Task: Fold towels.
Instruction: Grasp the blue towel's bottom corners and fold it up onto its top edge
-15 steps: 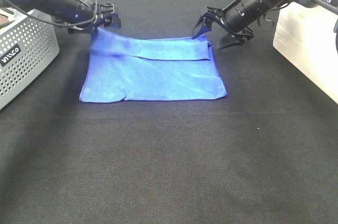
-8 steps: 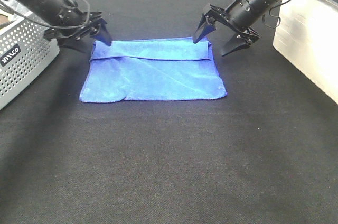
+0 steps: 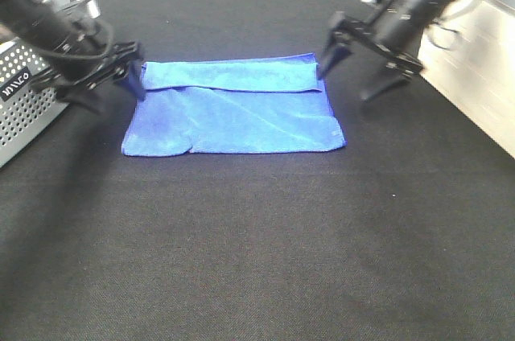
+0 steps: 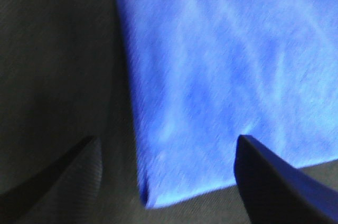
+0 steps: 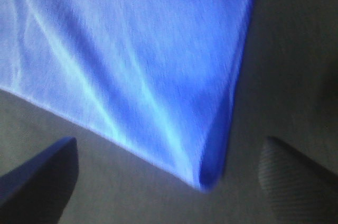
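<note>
**Blue towel flat on the table, an open gripper at each far corner**

The towel (image 3: 233, 112) lies spread on the black tablecloth (image 3: 257, 244), a little beyond the middle of the table. The left gripper (image 3: 115, 93) is at its far left corner and the right gripper (image 3: 346, 84) at its far right corner. Both have their jaws spread wide and grip nothing. In the left wrist view a towel corner (image 4: 153, 195) lies between the two dark fingers (image 4: 269, 182). In the right wrist view another corner (image 5: 208, 179) lies the same way between that gripper's fingers (image 5: 42, 176). I cannot tell whether any fingertip touches the cloth.

The towel is a bright royal blue, soft and slightly fuzzy, with a darker stitched edge. It is folded to a rough rectangle: a narrow band is turned over along the far edge, and a diagonal crease runs across the layer beneath. The near edge is uneven, with a small step towards its left end. The right wrist view shows soft ridges running to the corner. The tablecloth is a matt black weave.

A grey perforated basket (image 3: 32, 100) stands at the left edge, just behind the left arm and apart from the towel. A white box (image 3: 475, 59) stands at the right edge, beyond the right arm. Nothing lies on the towel.
</note>
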You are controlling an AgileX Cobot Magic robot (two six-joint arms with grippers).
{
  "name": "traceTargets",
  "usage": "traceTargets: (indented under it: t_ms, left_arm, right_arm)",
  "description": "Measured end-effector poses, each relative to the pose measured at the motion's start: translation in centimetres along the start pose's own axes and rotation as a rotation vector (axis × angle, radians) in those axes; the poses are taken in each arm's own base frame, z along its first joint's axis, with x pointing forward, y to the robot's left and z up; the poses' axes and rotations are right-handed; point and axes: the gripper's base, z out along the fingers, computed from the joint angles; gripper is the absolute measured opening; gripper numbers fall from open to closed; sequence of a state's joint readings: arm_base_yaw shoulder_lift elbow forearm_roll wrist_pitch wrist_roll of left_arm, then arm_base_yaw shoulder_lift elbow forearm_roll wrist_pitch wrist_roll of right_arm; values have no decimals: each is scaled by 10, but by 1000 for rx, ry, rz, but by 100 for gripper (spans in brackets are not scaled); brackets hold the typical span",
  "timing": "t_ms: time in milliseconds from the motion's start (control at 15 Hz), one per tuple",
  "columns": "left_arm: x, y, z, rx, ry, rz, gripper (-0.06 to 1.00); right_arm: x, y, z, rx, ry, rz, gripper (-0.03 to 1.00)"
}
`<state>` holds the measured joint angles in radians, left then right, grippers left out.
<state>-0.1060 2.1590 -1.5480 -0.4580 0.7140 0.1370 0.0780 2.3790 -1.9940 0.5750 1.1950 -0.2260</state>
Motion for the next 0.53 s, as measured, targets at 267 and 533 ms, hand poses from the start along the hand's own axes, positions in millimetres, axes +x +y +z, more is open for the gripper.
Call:
traceTargets:
  t_ms: [267,533]
  left_arm:
    - [32,15,14,-44,34,-69,68]
    - [39,3,36,-50,20,-52,68]
  right_arm:
    - [34,-24,14,-51,51,3,87]
    - [34,-8,36,-20,-2,-66,87]
